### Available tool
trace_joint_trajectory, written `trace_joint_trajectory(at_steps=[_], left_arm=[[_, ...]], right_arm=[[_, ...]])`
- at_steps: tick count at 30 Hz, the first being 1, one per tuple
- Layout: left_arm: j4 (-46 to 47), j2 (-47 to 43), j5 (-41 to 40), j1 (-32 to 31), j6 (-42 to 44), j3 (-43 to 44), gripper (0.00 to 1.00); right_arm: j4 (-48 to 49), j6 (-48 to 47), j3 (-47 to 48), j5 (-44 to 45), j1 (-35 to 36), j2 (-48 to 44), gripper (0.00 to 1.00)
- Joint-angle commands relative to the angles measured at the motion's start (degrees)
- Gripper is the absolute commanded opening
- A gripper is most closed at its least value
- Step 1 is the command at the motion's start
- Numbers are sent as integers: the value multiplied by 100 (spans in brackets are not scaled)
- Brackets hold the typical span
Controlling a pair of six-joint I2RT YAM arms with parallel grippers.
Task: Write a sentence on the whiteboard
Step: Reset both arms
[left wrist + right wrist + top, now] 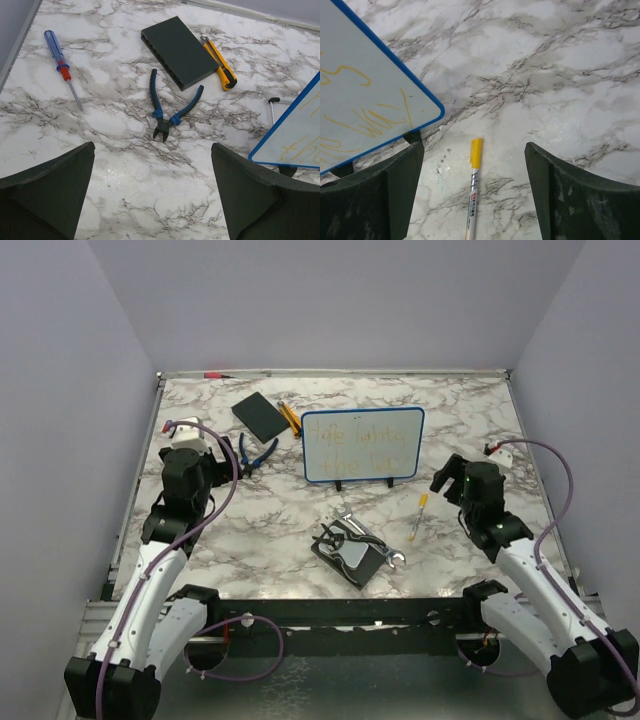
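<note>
— Status, pls?
— My L gripper (152,145) & R gripper (474,145) were both spread wide, empty. Marker (472,192) lay on table (300,515) under R.
— Whiteboard (405,468)?
— Stood upright mid-table; orange sentence (355,436) on it.

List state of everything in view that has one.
whiteboard: upright on its feet
sentence: two faint orange lines
marker: capped, lying loose
left end effector: open, empty
right end effector: open, empty, above marker
cutting pliers: handles spread
</note>
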Motion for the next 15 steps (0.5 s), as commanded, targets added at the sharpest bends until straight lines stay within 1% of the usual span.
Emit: trace_joint_trajectory(at_steps=[1,6,9,12,15], left_arm=[[119,-238,-364,49,62,19,99],[139,-407,-725,46,388,380,99],[189,-516,-1150,47,216,529,99],[328,-646,-1480,47,115,428,99],[382,-792,-1506,44,19,183,99]], right_arm=[[22,-717,221,-806,-597,-527,85],[280,-1223,374,-670,-696,-1320,85],[822,-1456,99,-642,-696,-1811,85],[1117,-1537,-186,-496,-699,-2212,85],[1114,-1534,-287,-386,-696,-2375,85]])
